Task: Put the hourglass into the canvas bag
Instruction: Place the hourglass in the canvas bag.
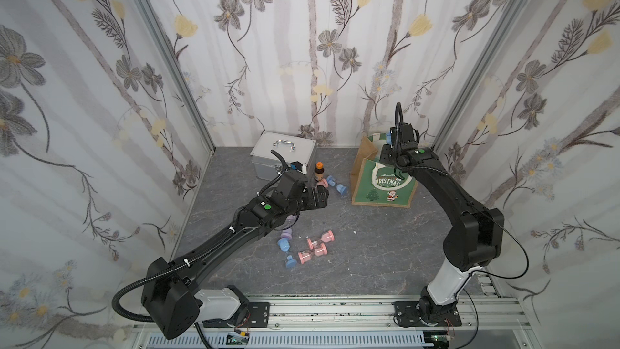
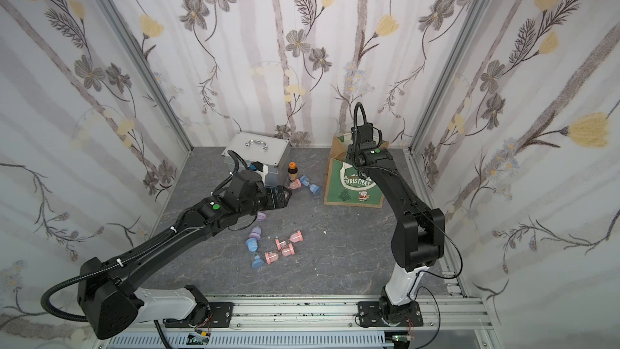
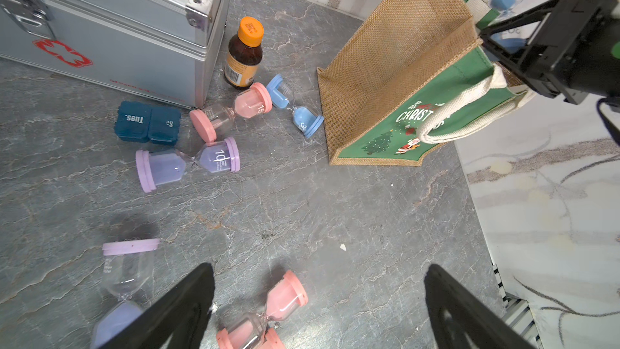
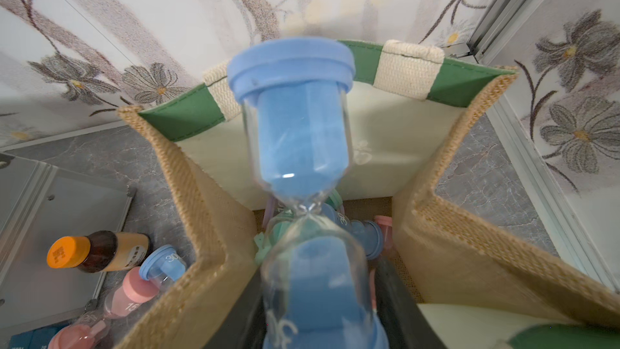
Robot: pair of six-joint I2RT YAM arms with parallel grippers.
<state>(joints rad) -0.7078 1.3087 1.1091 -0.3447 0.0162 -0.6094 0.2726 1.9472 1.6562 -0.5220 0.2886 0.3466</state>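
Note:
The canvas bag [image 1: 385, 188] [image 2: 355, 191] [image 3: 412, 72] stands open at the back right, its green Christmas panel facing front. My right gripper [image 4: 322, 297] [image 3: 523, 35] is shut on a blue hourglass [image 4: 295, 122] [image 1: 388, 137], held upright over the bag's mouth. Several hourglasses [image 4: 365, 236] lie on the bag's bottom. My left gripper [image 3: 318, 273] [image 1: 320, 198] hangs open and empty above the floor's middle. A pink hourglass [image 3: 268, 310] lies below it, and pink [image 1: 327, 237], blue [image 1: 284, 243] and purple [image 3: 188, 164] ones lie scattered.
A silver metal case [image 1: 283, 159] stands at the back left. A brown bottle with an orange cap [image 1: 318, 172] and a dark blue pill box [image 3: 147, 122] sit beside it. The right and back walls are close behind the bag.

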